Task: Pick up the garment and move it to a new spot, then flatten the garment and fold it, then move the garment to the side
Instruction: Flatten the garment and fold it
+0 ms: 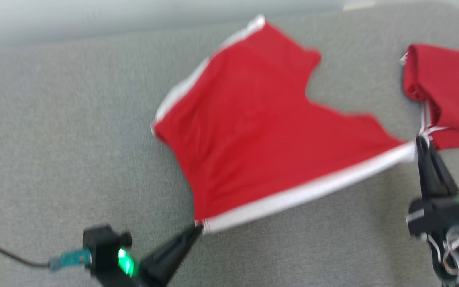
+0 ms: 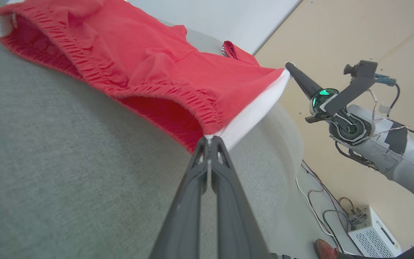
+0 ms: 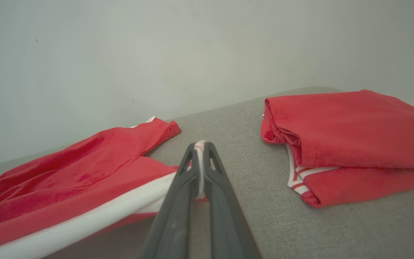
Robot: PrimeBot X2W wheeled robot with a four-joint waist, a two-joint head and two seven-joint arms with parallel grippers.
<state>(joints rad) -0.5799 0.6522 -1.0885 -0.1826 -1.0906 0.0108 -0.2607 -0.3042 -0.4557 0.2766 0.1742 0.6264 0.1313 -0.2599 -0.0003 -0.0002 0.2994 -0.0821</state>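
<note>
The red cloth shorts with a white side stripe [image 1: 253,131] lie spread on the middle of the grey fabric-covered table [image 1: 54,139], with one leg reaching toward the far edge. Their striped edge runs along the near side, stretched between two pinched corners. The dark two-fingered left gripper [image 1: 199,228] grips the near-left corner, and the dark two-fingered right gripper [image 1: 418,140] grips the right one. A folded red-and-white garment [image 1: 448,87] lies on the table at the far right, just beyond the right gripper and apart from the shorts. A pale wall [image 3: 156,54] stands behind the table's far edge.
</note>
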